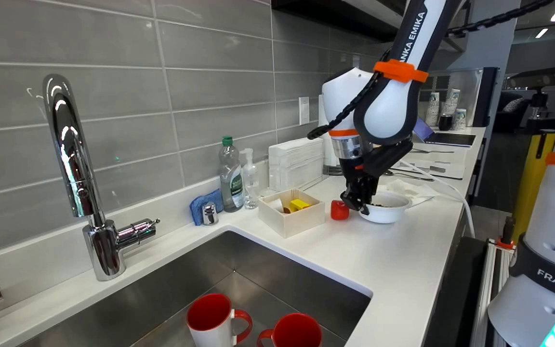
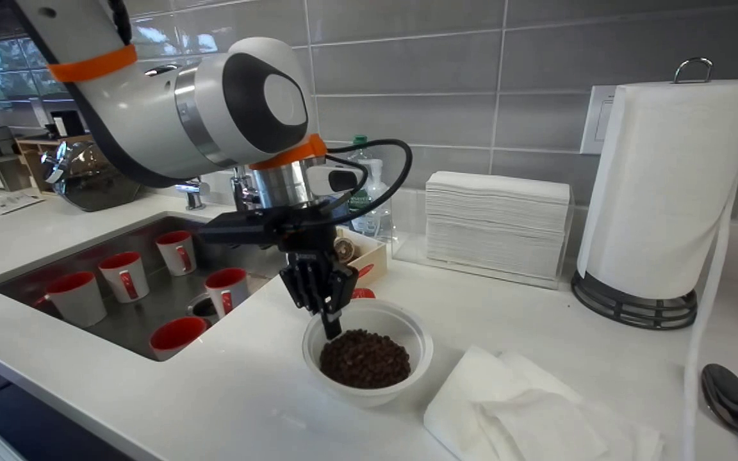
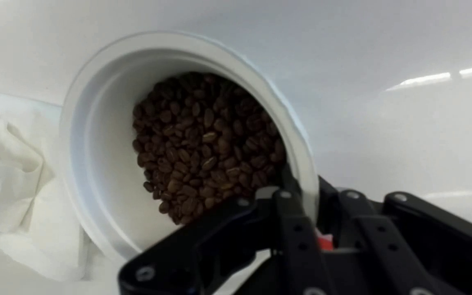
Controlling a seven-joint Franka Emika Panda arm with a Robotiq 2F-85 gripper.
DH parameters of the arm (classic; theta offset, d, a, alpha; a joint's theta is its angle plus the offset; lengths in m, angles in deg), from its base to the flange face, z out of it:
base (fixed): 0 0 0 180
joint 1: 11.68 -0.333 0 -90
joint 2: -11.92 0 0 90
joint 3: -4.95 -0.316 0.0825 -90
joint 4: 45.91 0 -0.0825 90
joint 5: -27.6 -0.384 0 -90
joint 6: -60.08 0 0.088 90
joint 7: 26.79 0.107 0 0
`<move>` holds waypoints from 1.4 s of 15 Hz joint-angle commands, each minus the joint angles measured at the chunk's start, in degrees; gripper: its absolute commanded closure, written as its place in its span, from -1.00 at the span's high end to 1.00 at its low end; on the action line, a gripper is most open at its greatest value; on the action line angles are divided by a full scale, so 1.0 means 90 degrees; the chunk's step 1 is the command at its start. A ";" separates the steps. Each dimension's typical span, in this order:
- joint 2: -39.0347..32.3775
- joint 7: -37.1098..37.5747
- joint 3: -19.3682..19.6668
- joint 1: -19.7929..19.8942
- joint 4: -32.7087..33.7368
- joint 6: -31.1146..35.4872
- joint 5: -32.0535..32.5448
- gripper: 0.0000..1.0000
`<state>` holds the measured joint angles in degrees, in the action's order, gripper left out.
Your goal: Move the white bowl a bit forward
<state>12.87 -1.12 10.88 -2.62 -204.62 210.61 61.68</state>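
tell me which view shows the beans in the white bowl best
The wrist view: looking down into the white bowl, it shows individual brown beans. The exterior views show a smaller dark heap and, more edge-on, just a thin dark strip.

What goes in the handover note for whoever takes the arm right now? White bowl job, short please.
Gripper: jaws straddle the bowl's rim, one inside, one outside; looks closed on it.
White bowl: over the counter, beside the crumpled white paper, holding dark brown beans. Can't tell whether its base is fully down.
Done: rim grip looks made. The move is likely done too.
Left: likely release and back off.
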 commanded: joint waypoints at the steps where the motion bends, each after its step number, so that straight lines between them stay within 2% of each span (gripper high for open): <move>1: -0.0266 0.0362 0.0142 0.0016 0.0005 0.0239 0.0357 -1.00; 2: -0.0300 0.0396 0.0173 -0.0002 0.0005 0.0236 0.0379 -1.00; 3: -0.0316 0.0356 0.0192 -0.0022 0.0006 0.0217 0.0314 -0.50; 4: -0.0316 0.0311 0.0205 -0.0039 0.0010 0.0190 0.0262 -0.48; 8: -0.0069 -0.0182 0.0158 -0.0118 0.0013 -0.0120 -0.0211 0.17; 13: 0.0604 -0.0891 0.0034 -0.0203 0.0122 -0.0976 -0.0719 0.99; 17: 0.1510 -0.1348 -0.0096 -0.0162 -0.0038 -0.1510 -0.1103 1.00; 19: 0.1656 -0.1536 -0.0165 -0.0162 0.0180 -0.1798 -0.1274 1.00; 21: 0.1999 -0.1674 -0.0214 -0.0149 0.0089 -0.1985 -0.1364 1.00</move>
<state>25.61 -13.17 9.63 -3.86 -202.96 196.26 51.87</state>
